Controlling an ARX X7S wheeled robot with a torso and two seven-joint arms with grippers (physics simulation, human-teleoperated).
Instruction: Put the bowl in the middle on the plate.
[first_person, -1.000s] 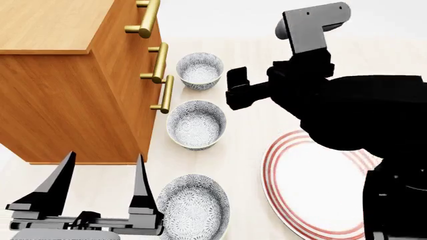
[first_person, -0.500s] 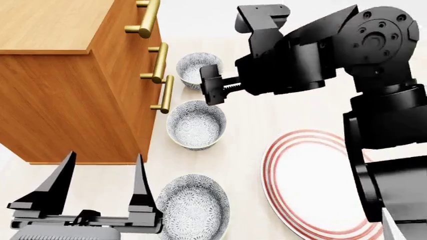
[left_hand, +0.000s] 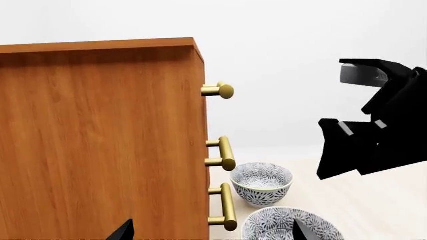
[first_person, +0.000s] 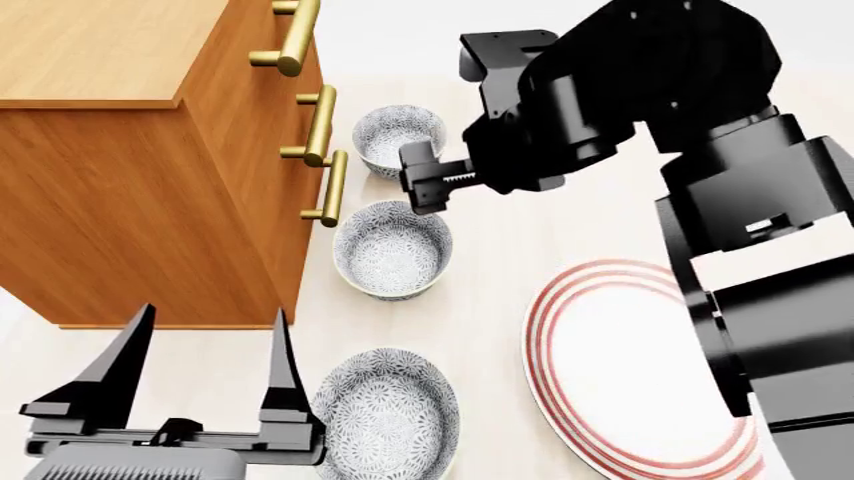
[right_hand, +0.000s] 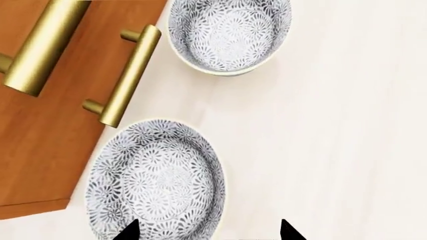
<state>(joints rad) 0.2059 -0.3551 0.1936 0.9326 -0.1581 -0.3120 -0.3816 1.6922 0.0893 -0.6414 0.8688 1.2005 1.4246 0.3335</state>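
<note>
Right gripper (first_person: 424, 188) hangs above the far rim of the middle bowl (first_person: 391, 249), jaws spread, nothing held. Bowl sits on the bench (first_person: 494, 300) beside the wooden cabinet (first_person: 147, 170), apart from the red-ringed plate (first_person: 627, 370). Left gripper (first_person: 200, 385) low and near, jaws wide apart, empty.

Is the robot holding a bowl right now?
No, nothing is held. The right gripper hovers open above the middle bowl; the left gripper is open too.

Your right arm (first_person: 627, 90) hides part of the far bowl (first_person: 387, 140); the plate (first_person: 601, 370) and nearest bowl (first_person: 387, 415) are cut off at the head view's bottom edge.
</note>
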